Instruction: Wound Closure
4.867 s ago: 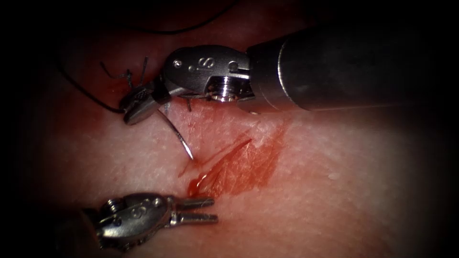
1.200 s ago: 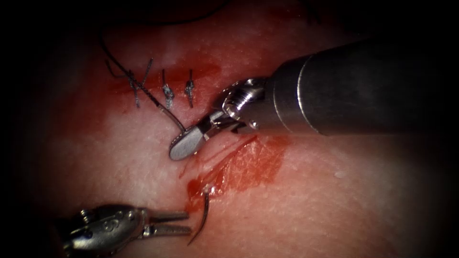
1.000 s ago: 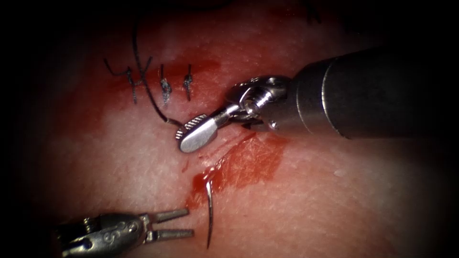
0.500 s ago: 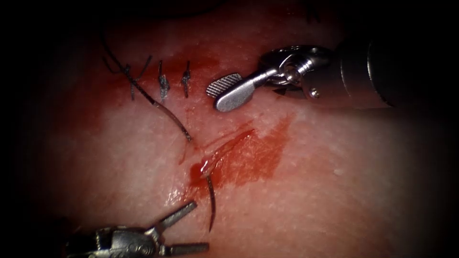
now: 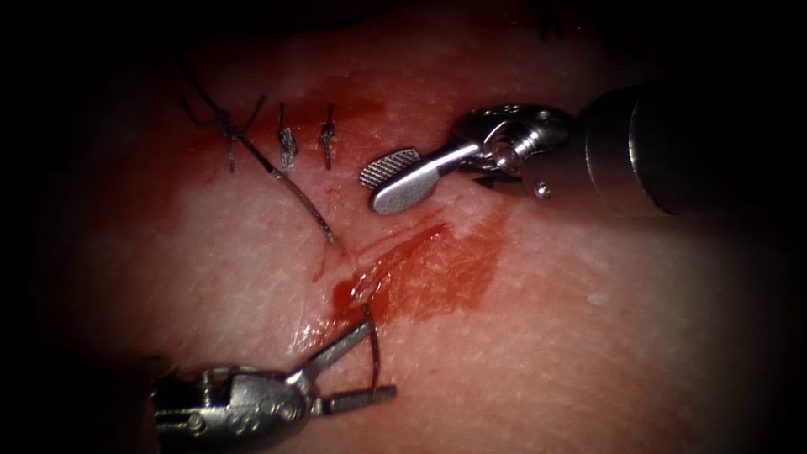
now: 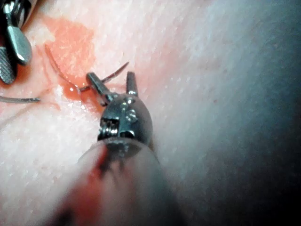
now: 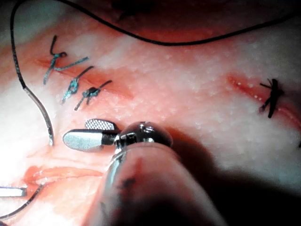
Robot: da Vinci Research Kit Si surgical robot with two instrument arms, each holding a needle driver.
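— Since half a second ago, what has moved?

— Up came the left tool [image 5: 363,360] from the lower left of the frame; its jaws now stand wide on either side of the needle [image 5: 373,357], not closed on it. Right tool [image 5: 393,175] has barely shifted in the upper middle, jaws parted, holding nothing.

— Where is the needle?

— In the tissue [image 5: 588,336]: one end comes out at the lower end of the cut [image 5: 395,256], in the red fluid [image 5: 437,273]; the other shows left of the cut, trailing thread [image 5: 294,189] up to the stitches [image 5: 286,145] at upper left.
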